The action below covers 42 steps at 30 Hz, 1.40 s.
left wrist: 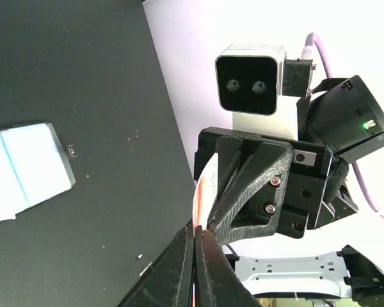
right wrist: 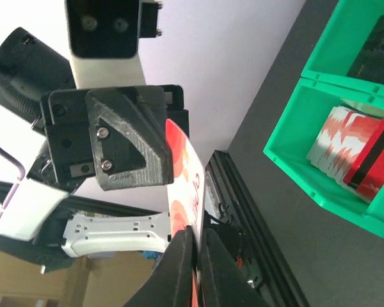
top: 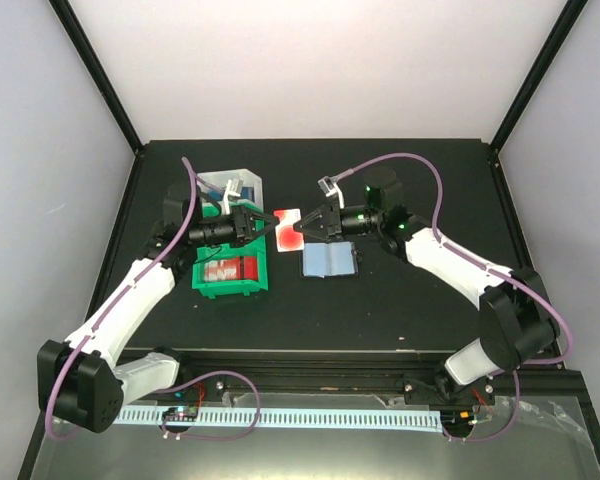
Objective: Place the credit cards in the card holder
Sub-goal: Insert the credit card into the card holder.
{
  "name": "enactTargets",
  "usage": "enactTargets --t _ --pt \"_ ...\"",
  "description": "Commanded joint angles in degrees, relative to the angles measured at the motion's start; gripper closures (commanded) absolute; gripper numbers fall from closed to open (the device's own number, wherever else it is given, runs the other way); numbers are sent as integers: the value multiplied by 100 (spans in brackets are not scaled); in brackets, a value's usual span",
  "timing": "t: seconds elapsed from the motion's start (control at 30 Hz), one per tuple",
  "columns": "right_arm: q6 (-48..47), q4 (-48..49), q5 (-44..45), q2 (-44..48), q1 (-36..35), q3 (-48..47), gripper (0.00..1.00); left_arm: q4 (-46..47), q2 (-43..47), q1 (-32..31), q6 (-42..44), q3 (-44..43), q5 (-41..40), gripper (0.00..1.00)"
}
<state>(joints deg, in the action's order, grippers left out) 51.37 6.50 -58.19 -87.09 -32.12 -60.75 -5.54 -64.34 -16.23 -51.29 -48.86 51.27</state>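
Handover step: left gripper (left wrist: 195, 265) and right gripper (right wrist: 193, 256) are both pinched shut on one red-white credit card (top: 290, 236), held aloft just behind the open card holder (top: 328, 260); next, one releases and the other pockets it.

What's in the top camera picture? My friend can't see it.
The left gripper and right gripper meet in the middle, both pinching one red-and-white card. An open blue card holder lies beside it; a green tray sits left.

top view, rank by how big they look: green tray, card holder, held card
1. green tray
2. card holder, lying open
3. held card, looks slightly smaller, but it's lifted nearer the camera, so unsure
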Motion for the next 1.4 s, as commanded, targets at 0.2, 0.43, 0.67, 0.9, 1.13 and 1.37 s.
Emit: enactTargets --t 0.2,0.43,0.67,0.9,1.13,1.37 --pt "493 664 -418 187 291 96 99 -299 -259 -109 195 -438 -192 64" --pt "-1950 -2415 349 -147 1269 -16 99 -1859 -1051 -582 1335 -858 -1449 36" --pt "-2829 -3554 1190 -1075 1621 -389 99 -2576 -2657 -1496 1931 -1812 -2875 35" --pt "-2873 -3153 1292 -1901 1621 -570 99 -2469 -3840 -1813 2179 -2354 -2959 44" --pt "-2929 -2796 1123 -2422 1621 -793 99 -2784 -4325 -1856 2331 -2506 -3394 57" --pt "-2813 -2421 960 -2698 1613 -660 99 -2952 -4569 -1857 2431 -2525 -3560 65"
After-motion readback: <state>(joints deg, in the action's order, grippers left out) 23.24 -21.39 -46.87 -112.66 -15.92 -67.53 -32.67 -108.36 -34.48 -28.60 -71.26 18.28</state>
